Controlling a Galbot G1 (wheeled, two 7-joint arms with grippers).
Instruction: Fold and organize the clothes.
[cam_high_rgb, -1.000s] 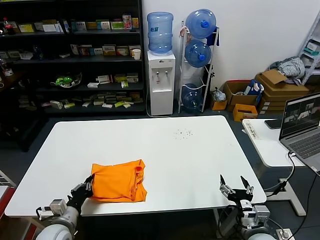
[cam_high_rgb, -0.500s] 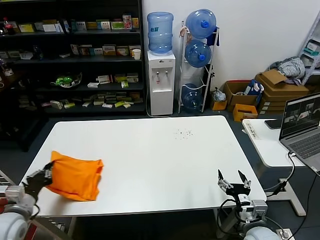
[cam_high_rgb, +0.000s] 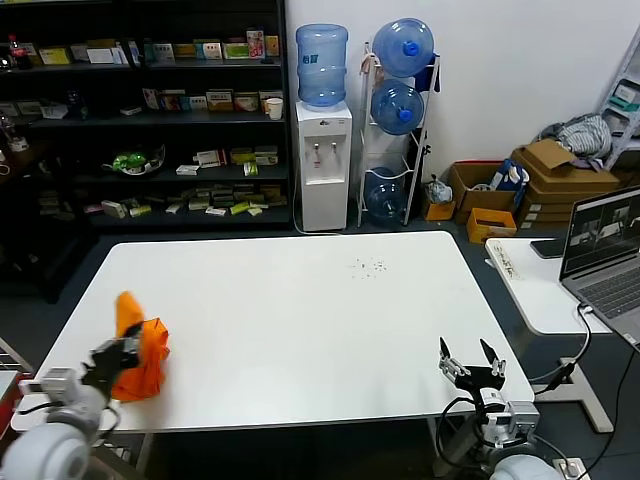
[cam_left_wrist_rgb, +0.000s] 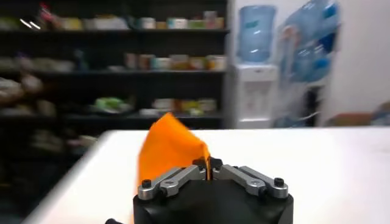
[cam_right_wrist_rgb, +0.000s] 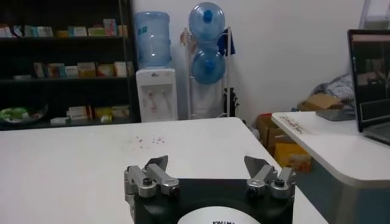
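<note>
The left claw (cam_high_rgb: 118, 352) is gripping a bright orange cotton T-shirt (cam_high_rgb: 138, 350), bunched into a compact bundle, at the near left corner of a wide white rectangular worktop (cam_high_rgb: 300, 320). In the head view the garment is held up above the worktop surface close to its left edge, with one pointed fold standing upward above the rest of the cloth. The left wrist view is showing the left claw (cam_left_wrist_rgb: 208, 168) pinched tight on the orange cloth (cam_left_wrist_rgb: 167, 146), the two metal fingers (cam_left_wrist_rgb: 173, 178) meeting at the middle with fabric rising from between them.

The right claw (cam_high_rgb: 473, 366) is waiting near the worktop's near right corner, well apart from the garment, its two dark fingers spread wide and gripping nothing. The right wrist view is confirming this, with the right claw (cam_right_wrist_rgb: 210, 176) released and bare worktop (cam_right_wrist_rgb: 73, 170) lying ahead of it.

A scatter of small dark specks (cam_high_rgb: 368, 266) is marking the far side of the worktop. Behind the worktop, a white water dispenser topped with a blue bottle (cam_high_rgb: 324, 135) is standing beside a metal rack of blue water jugs (cam_high_rgb: 397, 110), with dark shelving of boxed goods (cam_high_rgb: 150, 110) to the left. A silver open laptop (cam_high_rgb: 605, 255) is sitting on a side table at the right.
</note>
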